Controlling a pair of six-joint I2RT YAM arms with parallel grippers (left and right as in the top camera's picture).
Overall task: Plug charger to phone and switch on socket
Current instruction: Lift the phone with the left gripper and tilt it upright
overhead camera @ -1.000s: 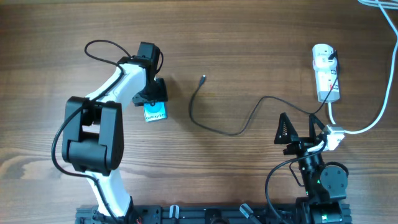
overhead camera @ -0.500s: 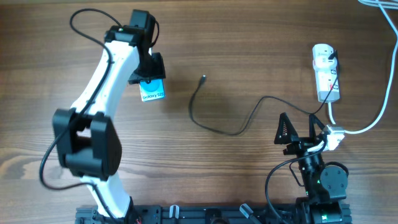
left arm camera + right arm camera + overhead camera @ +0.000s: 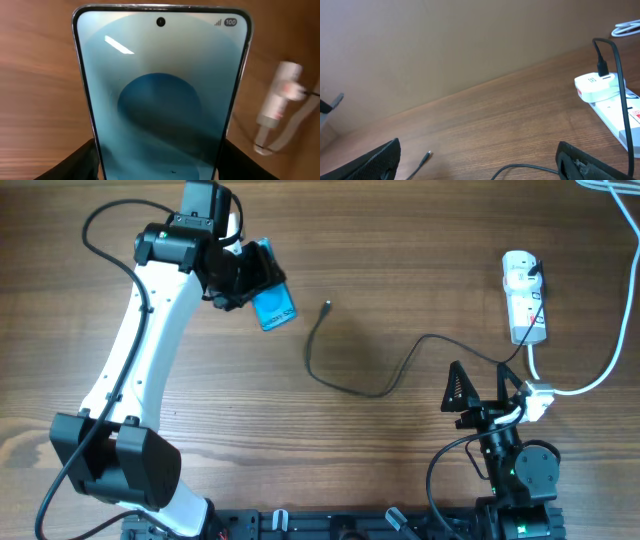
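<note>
While the left jaws clamp the phone (image 3: pixel 274 310) (screen lit) at eleven o'clock, the right jaws — four o'clock — gape.

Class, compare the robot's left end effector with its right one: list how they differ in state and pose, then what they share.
The left end effector is shut on the phone; the right end effector is open and empty. The left one is extended far out over the table; the right one sits back by the near edge. Both have two dark fingers.
</note>
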